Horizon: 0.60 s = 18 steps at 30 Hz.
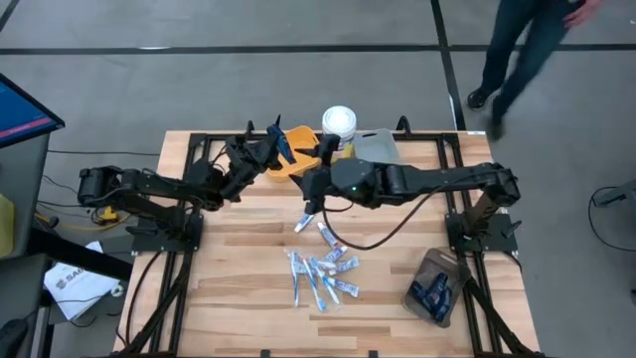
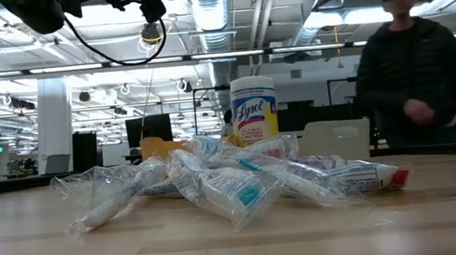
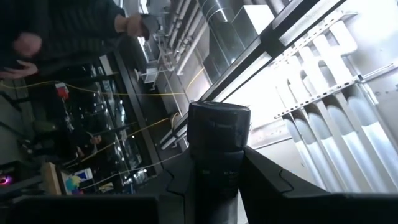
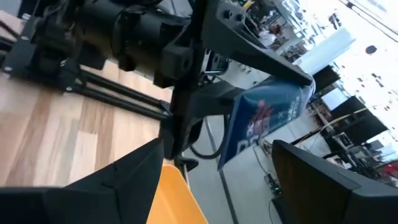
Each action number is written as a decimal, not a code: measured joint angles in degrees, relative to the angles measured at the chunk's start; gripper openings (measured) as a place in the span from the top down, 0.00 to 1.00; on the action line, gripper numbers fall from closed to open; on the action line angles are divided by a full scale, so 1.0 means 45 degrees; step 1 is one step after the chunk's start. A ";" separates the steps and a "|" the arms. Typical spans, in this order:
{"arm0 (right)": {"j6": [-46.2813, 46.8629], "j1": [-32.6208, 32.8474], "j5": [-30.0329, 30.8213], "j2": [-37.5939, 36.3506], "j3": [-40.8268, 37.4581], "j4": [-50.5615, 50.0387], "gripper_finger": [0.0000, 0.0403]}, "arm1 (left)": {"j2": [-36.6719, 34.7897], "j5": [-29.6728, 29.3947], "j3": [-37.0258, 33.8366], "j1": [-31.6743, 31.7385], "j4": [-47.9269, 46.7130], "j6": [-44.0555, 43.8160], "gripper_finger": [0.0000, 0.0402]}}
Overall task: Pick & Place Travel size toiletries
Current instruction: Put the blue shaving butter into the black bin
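Navy flat packet clamped in left pincer, raised over yellow bin at surface back edge. Right pincer just beside, apart. White-and-blue tube pile mid-surface.

Toiletries before canister, apparently.
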 joint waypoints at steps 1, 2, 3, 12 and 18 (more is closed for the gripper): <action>-0.0002 -0.0003 0.0005 0.0038 -0.0001 0.0132 0.28 | 0.0000 0.0000 0.0001 0.0000 0.0001 0.0000 0.79; -0.0002 -0.0003 0.0023 0.0049 -0.0010 0.0241 0.28 | 0.0000 0.0000 0.0001 0.0000 0.0010 -0.0003 0.79; -0.0007 -0.0003 0.0087 0.0049 -0.0010 0.0455 0.28 | 0.0000 0.0000 0.0001 0.0000 0.0004 -0.0005 0.79; 0.0045 -0.0347 -0.0005 -0.0125 0.0010 0.1204 0.47 | 0.0000 0.0001 0.0001 0.0011 0.0004 -0.0068 0.79; 0.0082 -0.0353 -0.0857 -0.0022 0.0005 0.1246 0.68 | 0.0000 0.0584 0.0006 0.0005 -0.0072 -0.0358 0.79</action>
